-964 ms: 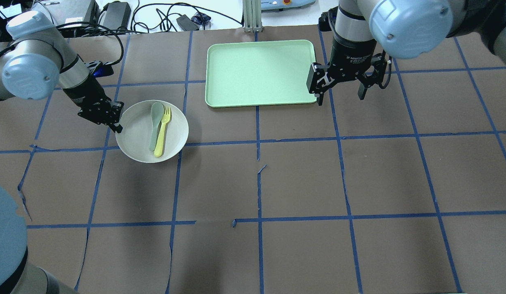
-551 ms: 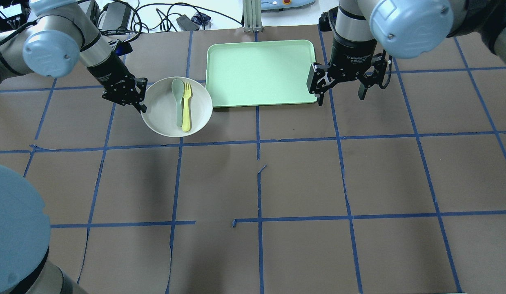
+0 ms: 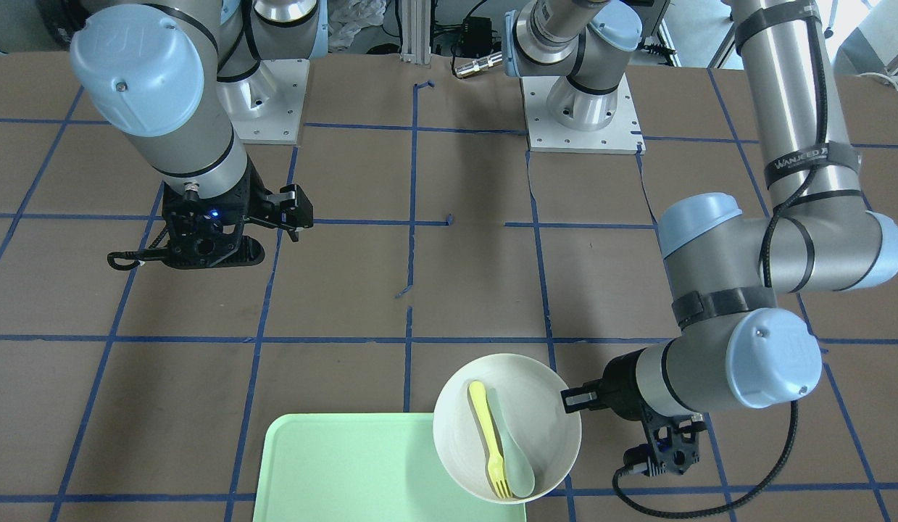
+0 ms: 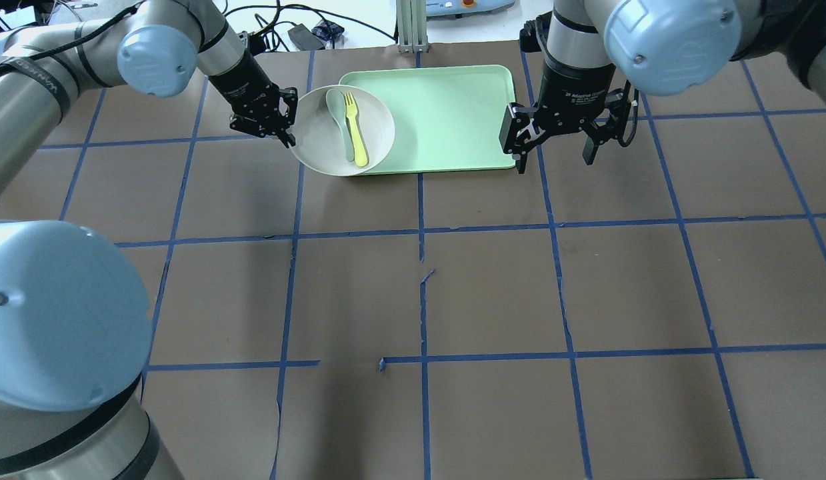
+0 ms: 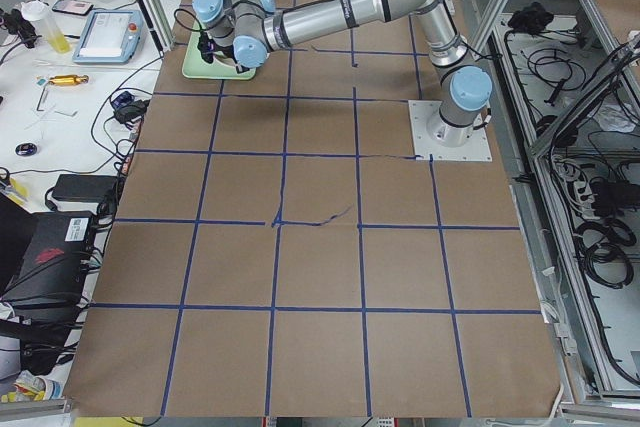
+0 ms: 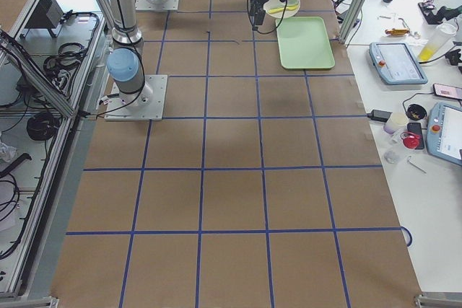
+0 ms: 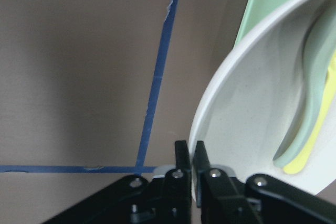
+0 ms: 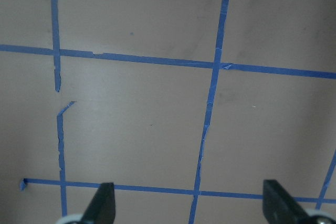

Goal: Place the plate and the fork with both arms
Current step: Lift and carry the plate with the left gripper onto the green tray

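Brown-paper table (image 4: 493,287) w/ blue tape grid; cables (image 4: 266,27) along its far edge at top of overhead view. Left arm (image 4: 156,53) enters from left edge of that view, forearm stretched across upper left, wrist angled down-right so left gripper (image 4: 287,137) meets left rim of the plate (image 4: 316,143). Left wrist cam: both fingers (image 7: 181,156) pinched tight on that rim, one inside, one outside, no gap showing. Plate is upper ctr-left in overhead view, its right part overlapping left edge of the mint-green tray (image 4: 446,113), rest over bare table; can't tell if it touches tray or hangs just above. Fork (image 4: 356,133) lies inside plate, tines toward top of frame, touching a pale green spoon (image 4: 335,103) on the spoon's right side. Right arm (image 4: 666,40) comes in at upper right, wrist approx vertical, right gripper (image 4: 554,159) pointing straight down just off tray's right edge, over table. Its fingers are spread wide, nothing b/w them; right wrist cam shows only taped paper beyond the two fingertips (image 8: 105,203).
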`<act>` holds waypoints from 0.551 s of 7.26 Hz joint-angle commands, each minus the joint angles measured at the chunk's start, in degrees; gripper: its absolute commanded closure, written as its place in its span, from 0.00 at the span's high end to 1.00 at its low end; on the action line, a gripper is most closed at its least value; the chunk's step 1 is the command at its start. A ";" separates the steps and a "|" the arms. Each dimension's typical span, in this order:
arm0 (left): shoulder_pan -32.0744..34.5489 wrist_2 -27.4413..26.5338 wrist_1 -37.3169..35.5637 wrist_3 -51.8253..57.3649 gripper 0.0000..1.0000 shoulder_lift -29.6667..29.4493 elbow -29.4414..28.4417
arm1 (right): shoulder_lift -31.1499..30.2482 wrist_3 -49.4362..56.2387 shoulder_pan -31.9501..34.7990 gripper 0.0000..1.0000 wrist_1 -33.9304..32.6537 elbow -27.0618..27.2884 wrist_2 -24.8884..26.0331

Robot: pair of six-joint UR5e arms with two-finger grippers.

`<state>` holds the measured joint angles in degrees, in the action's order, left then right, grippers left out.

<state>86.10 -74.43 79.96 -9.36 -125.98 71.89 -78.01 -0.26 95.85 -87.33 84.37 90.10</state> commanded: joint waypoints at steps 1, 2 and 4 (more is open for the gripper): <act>2.40 0.60 -2.34 -6.78 0.00 -5.30 -6.04 | -0.04 0.00 0.04 1.00 0.14 0.00 -0.10; 3.63 1.30 -2.61 -7.77 0.00 -7.76 -8.76 | -0.04 -0.26 0.04 1.00 0.14 0.09 -0.10; 5.31 1.40 -3.66 -10.59 0.00 -11.02 -11.42 | 0.05 -0.44 0.57 1.00 0.05 0.00 -0.10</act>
<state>90.45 -73.20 76.91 -18.66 -134.87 62.08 -78.00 -0.57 96.17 -87.25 84.40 90.00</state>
